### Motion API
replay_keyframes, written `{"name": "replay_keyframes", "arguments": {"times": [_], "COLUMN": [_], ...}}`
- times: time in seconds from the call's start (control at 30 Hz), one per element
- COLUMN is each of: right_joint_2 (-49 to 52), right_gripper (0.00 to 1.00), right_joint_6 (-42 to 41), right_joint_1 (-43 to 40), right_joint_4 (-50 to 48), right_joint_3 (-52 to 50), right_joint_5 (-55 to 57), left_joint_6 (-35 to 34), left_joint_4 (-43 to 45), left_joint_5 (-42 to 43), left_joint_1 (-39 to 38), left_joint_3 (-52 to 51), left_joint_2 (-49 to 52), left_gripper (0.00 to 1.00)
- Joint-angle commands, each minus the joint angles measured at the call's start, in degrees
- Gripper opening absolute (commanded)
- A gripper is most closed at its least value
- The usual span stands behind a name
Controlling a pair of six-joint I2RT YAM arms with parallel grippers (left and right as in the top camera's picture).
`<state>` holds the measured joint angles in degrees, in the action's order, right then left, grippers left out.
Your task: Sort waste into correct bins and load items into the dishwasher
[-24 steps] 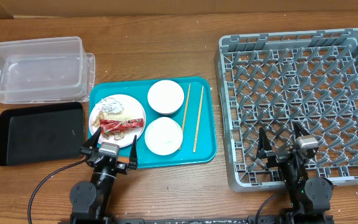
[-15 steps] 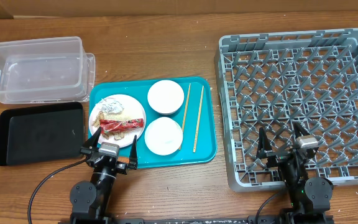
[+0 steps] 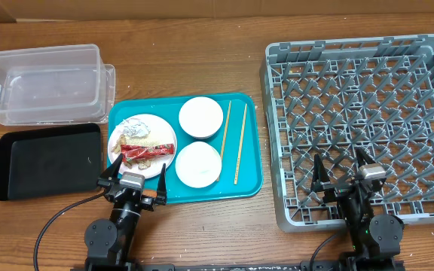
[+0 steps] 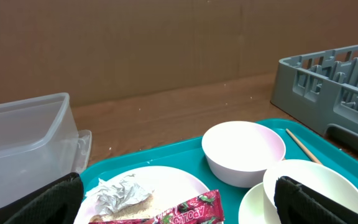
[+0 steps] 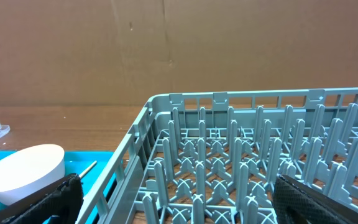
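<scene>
Nothing has moved since the earlier frame; both grippers are parked. Left gripper, jaws wide and empty, hovers at the near edge of the plate, which carries the wrapper and foil; right gripper, equally wide and empty, hangs over the rack. Sorting has not begun; the next move likely calls for the left gripper to dip onto the wrapper and close, then carry it to the tub or black tray.

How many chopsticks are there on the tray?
2. One chopstick lies on the tray, towards its right side. The second chopstick lies beside it, nearer the right edge. Nothing seems to hide more.
</scene>
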<state>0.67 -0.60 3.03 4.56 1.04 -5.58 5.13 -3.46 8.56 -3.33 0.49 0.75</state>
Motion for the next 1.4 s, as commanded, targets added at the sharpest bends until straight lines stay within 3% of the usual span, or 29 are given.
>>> {"name": "replay_keyframes", "arguments": {"times": [0.0,0.83,1.03,1.13,1.37], "right_joint_2": [-0.5,-0.5,-0.5,-0.2,6.4], "right_gripper": [1.00,1.00,1.00,1.00,1.00], "right_joint_6": [0.2,0.0,-7.9,-8.7,-8.7], "right_joint_1": [-0.2,-0.2,-0.2,-0.2,-0.2], "right_joint_4": [-0.2,-0.2,-0.2,2.4,12.5], "right_joint_3": [-0.6,-0.6,-0.5,1.9,13.5], "right_joint_5": [0.0,-0.1,0.0,0.0,0.0], "left_joint_6": [1.5,1.5,-4.6,-8.2,-8.6], "left_joint_4": [-0.2,0.0,-0.1,-1.1,-6.8], "left_joint_5": [-0.2,0.0,-0.2,-0.2,-2.7], "left_joint_1": [0.3,0.3,0.3,0.3,0.3], "left_joint_3": [-0.2,-0.2,-0.2,0.7,8.2], "left_joint_2": [-0.4,-0.4,-0.4,-0.4,1.4], "left_gripper": [1.00,1.00,1.00,1.00,1.00]}}
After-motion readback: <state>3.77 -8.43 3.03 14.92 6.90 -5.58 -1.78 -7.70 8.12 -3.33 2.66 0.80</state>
